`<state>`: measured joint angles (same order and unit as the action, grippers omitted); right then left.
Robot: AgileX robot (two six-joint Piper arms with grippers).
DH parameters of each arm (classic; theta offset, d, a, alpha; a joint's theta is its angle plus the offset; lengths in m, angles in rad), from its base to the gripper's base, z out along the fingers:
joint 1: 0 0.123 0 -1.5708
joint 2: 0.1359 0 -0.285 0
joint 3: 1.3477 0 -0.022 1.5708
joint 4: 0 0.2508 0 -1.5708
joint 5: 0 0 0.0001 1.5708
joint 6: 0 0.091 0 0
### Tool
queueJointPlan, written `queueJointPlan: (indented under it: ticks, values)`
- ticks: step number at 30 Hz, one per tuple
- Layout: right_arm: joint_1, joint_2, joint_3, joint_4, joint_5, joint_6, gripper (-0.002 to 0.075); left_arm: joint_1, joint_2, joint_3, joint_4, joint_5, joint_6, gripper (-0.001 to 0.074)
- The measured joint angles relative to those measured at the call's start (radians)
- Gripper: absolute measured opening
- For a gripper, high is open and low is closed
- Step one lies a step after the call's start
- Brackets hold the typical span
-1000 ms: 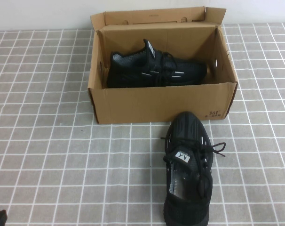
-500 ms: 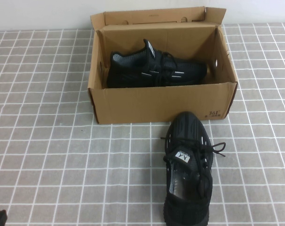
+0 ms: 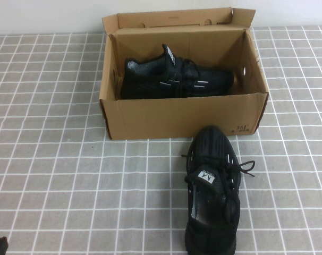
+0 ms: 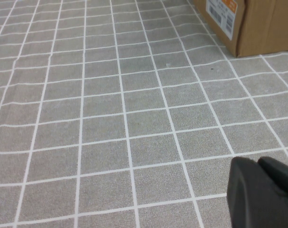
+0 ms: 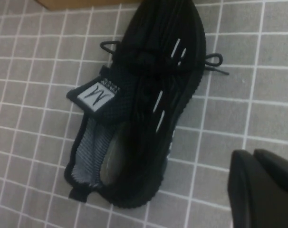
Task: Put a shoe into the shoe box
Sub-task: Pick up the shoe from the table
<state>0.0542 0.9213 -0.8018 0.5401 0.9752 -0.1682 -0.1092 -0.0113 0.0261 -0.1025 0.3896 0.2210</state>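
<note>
The right gripper (image 5: pixel 265 178) showed only in its own wrist view, where its dark jaws lay pressed together and held nothing; it hung above the grey tiled surface (image 3: pixel 60 159), just beside the shoe's heel end and clear of it. The left gripper (image 4: pixel 263 190) was likewise empty, its jaws pressed together, poised low over bare tiles well away from the shoe and some way off from the label-bearing end of the shoe box (image 4: pixel 251 23). In the high view only a dark scrap of that arm showed, far to the left of the shoe.

The shoe (image 3: pixel 212 186) lay upright on the surface, outside the shoe box (image 3: pixel 185 119) and in front of its near wall, its toe almost at the cardboard and its heel pointing away from the box. Its white tongue label faced up and its laces trailed loose to either side.

Inside the open box, with the lid flap folded back, the matching mate (image 3: pixel 174 79) lay lengthwise along the near wall, with no strip of floor showing between them.

By my reading, the task was barely begun: the shoe was ungrasped, so gripping, lifting over the near wall and laying it beside the mate all remained.
</note>
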Motion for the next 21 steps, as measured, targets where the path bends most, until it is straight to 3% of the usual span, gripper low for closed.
queueJointPlan:
  ticks: [5, 15, 21]
  values:
    - [0.106, 0.228, -0.168, -0.034, 0.009, -0.028, -0.0016, 0.000, 0.000, 0.000, 0.000, 0.000, 0.000, -0.0001]
    - [0.570, 0.517, -0.391, -0.272, 0.021, -0.040, -0.0016, 0.000, 0.000, 0.000, 0.000, 0.000, 0.000, -0.0001]
    - [0.681, 0.589, -0.425, -0.378, 0.023, -0.114, 0.0015, 0.000, 0.000, 0.000, 0.000, 0.000, 0.000, -0.0001]
